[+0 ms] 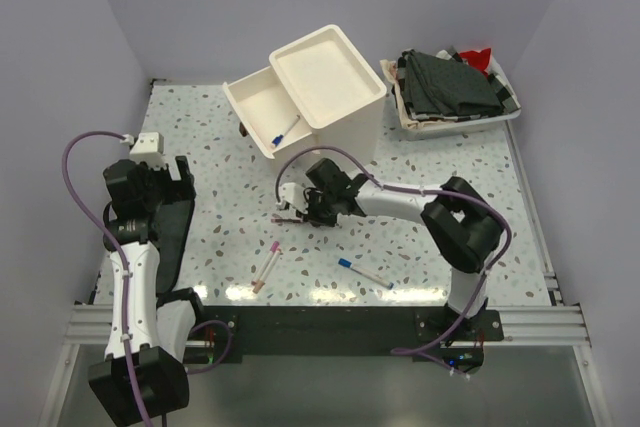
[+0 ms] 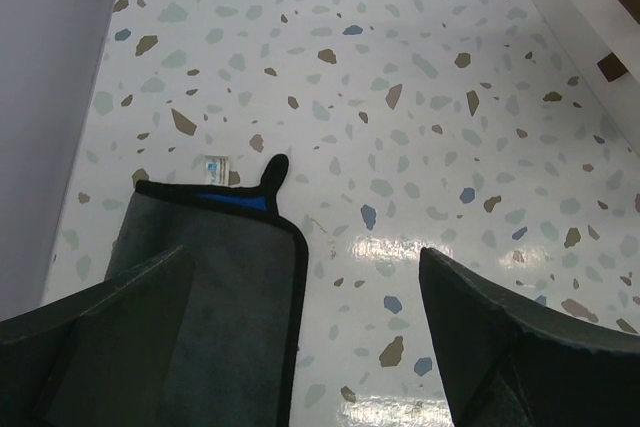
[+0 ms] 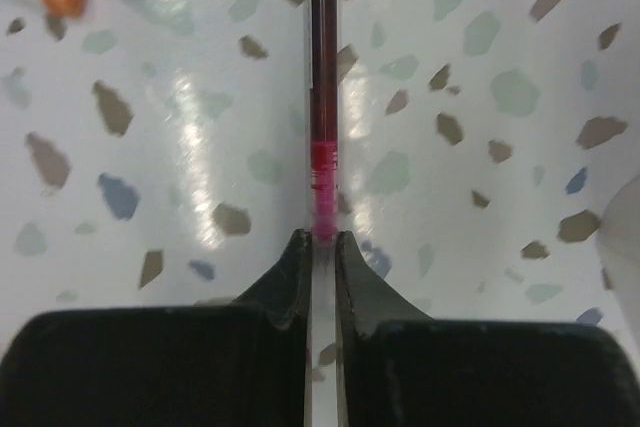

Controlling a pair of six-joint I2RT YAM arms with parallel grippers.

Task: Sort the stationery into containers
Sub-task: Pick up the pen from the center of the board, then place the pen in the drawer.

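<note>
The right arm's black two-finger claw [image 3: 320,240] is clenched on a slim glossy maroon plastic pen [image 3: 322,97] that runs straight ahead from its tips over the shiny speckled tabletop [image 3: 480,147].

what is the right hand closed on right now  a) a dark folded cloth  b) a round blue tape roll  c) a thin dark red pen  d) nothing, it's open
c: in the right wrist view the right hand is shut on the thin dark red pen, which runs straight out from between its fingertips over the speckled table.
</note>
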